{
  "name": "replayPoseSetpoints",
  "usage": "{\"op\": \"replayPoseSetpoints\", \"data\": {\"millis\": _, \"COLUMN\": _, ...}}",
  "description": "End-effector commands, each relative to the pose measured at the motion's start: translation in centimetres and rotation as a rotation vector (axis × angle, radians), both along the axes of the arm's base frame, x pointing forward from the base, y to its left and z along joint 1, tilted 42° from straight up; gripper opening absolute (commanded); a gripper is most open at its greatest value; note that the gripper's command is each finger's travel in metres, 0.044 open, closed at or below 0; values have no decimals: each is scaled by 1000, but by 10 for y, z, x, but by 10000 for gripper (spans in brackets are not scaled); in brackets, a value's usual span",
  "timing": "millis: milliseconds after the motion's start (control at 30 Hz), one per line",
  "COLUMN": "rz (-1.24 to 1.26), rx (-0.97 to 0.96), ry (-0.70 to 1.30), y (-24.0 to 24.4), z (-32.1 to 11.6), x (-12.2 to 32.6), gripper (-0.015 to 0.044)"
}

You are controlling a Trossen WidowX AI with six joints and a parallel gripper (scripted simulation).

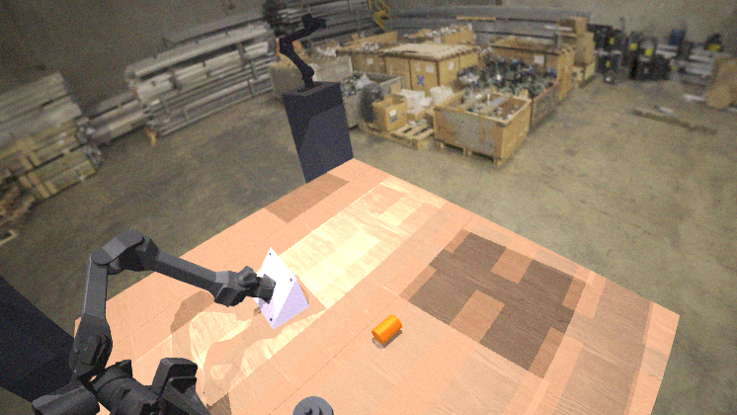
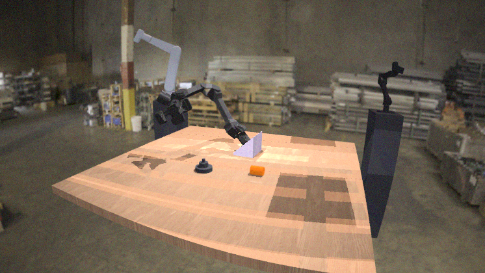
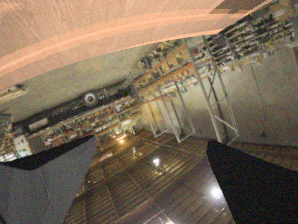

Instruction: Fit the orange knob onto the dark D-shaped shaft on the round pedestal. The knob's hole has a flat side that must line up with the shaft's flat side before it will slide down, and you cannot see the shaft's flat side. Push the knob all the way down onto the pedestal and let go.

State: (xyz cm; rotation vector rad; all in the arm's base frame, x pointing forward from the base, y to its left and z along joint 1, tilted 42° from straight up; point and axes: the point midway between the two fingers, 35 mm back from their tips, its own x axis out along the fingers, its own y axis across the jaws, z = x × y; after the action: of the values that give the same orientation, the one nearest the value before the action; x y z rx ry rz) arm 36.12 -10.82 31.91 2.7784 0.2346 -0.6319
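Observation:
The orange knob point(image 1: 386, 328) point(image 2: 257, 170) is a short cylinder lying on its side on the table; its hole does not show. The dark round pedestal point(image 1: 312, 406) point(image 2: 203, 168) stands on the table, stepped, with the short shaft point(image 2: 203, 160) upright on top; the top view cuts it off at the bottom edge. My gripper point(image 1: 123, 401) point(image 2: 170, 117) point(image 3: 152, 144) is open and empty, its fingers wide apart. It is raised, well away from the knob and the pedestal. The wrist view shows neither of them.
My arm's base is on a pale wedge point(image 1: 290, 309) point(image 2: 252, 147) behind the pedestal and knob in the exterior view. A black arm point(image 1: 294, 53) point(image 2: 384, 87) stands on a dark pillar point(image 1: 322, 133) point(image 2: 381, 152) beyond the table. A grey arm point(image 2: 173, 65) stands behind my gripper.

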Motion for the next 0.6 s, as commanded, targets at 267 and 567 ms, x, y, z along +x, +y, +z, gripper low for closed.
{"op": "replayPoseSetpoints", "data": {"millis": 267, "rz": 442, "rx": -544, "ry": 224, "y": 48, "z": -93, "x": 47, "gripper": 440}}
{"op": "replayPoseSetpoints", "data": {"millis": 567, "rz": 923, "rx": -916, "ry": 407, "y": 103, "z": -176, "x": 55, "gripper": 440}}
